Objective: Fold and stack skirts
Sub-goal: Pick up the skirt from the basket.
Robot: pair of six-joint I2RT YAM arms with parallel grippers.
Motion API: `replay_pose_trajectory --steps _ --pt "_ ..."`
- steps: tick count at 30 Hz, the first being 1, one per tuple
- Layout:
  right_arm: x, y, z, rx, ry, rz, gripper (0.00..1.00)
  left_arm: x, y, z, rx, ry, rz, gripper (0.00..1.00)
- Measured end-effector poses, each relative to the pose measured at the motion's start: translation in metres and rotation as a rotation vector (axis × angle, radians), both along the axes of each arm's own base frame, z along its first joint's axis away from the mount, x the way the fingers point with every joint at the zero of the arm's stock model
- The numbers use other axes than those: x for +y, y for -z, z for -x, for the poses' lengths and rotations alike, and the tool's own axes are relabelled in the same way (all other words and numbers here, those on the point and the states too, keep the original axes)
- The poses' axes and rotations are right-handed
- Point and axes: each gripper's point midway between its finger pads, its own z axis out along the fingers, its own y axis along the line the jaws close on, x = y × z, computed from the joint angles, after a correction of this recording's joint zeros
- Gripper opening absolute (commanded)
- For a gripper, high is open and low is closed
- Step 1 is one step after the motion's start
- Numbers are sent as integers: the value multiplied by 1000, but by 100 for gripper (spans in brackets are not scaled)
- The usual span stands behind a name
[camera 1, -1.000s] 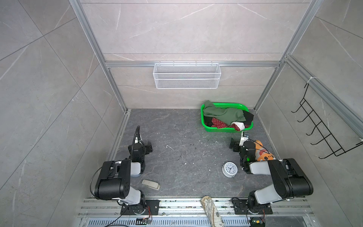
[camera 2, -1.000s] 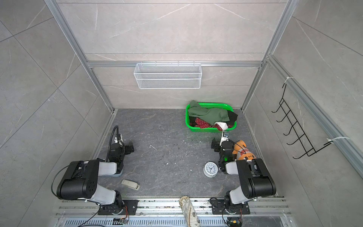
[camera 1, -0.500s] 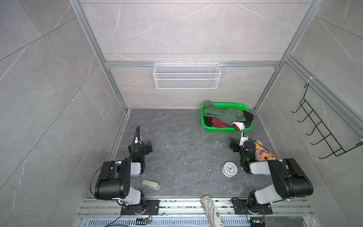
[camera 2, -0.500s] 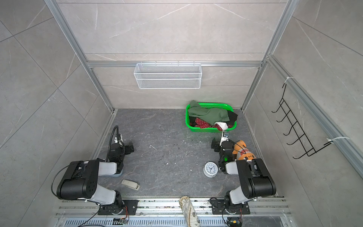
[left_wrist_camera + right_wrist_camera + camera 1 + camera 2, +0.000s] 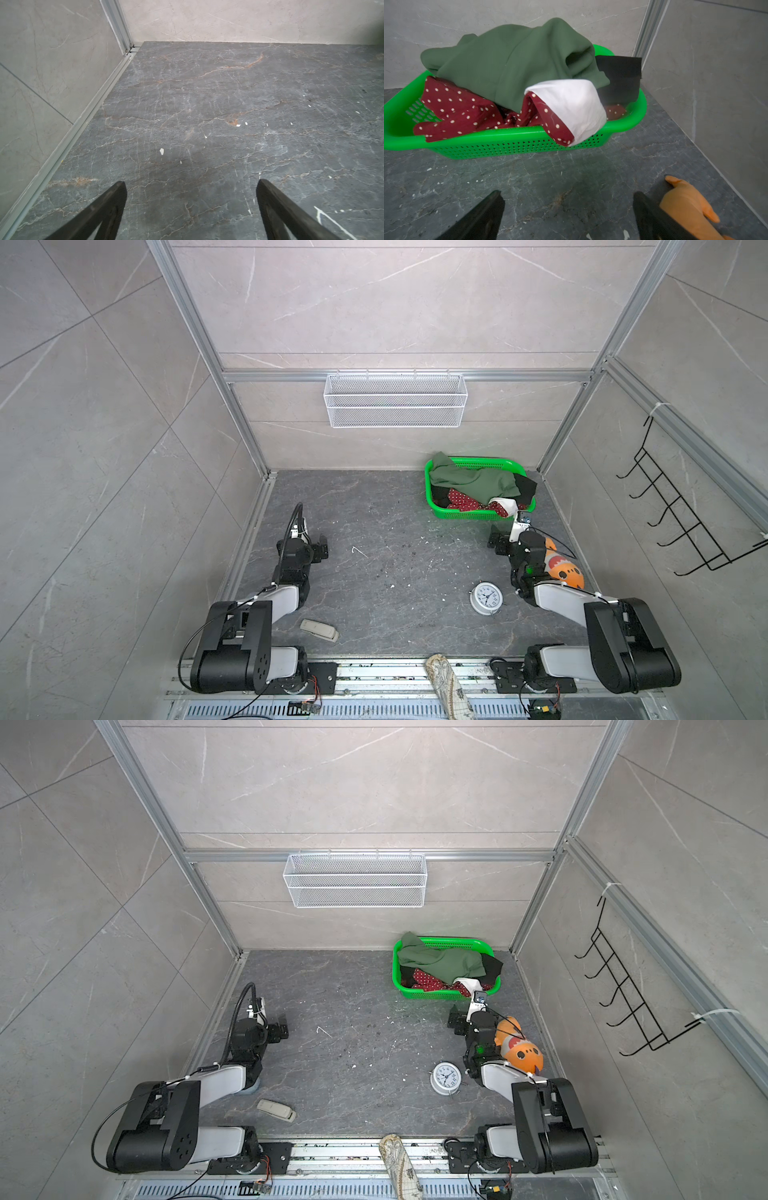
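The three skirts lie heaped in a green basket [image 5: 473, 515] [image 5: 440, 994] [image 5: 488, 137] at the back right. The olive green skirt [image 5: 473, 483] [image 5: 444, 965] [image 5: 512, 60] is on top. The red polka-dot skirt [image 5: 463, 502] [image 5: 430, 981] [image 5: 460, 110] lies under it, and a flap with white lining [image 5: 571, 104] hangs over the front rim. The black skirt [image 5: 524, 485] [image 5: 492, 965] [image 5: 620, 76] sticks out at the right end. My right gripper [image 5: 498, 541] [image 5: 457, 1021] [image 5: 568, 194] is open and low, just in front of the basket, holding nothing. My left gripper [image 5: 322, 551] [image 5: 282, 1029] [image 5: 191, 184] is open over bare floor at the left.
An orange plush fish [image 5: 561, 564] [image 5: 519, 1048] [image 5: 685, 205] lies against the right arm. A white alarm clock [image 5: 486, 598] [image 5: 445, 1078] sits nearer the front. A beige flat object [image 5: 318, 630] and a patterned cloth roll [image 5: 446, 680] lie at the front. A wire shelf [image 5: 395, 400] hangs on the back wall.
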Motion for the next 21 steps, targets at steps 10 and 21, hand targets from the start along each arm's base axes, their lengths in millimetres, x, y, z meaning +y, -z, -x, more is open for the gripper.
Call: replay_pose_trajectory --steps 10,21 --pt "10 -39 1 41 16 10 100 -75 -49 4 34 143 -46 100" --pt "8 -102 -31 113 109 -56 98 -111 -62 13 65 183 82 100"
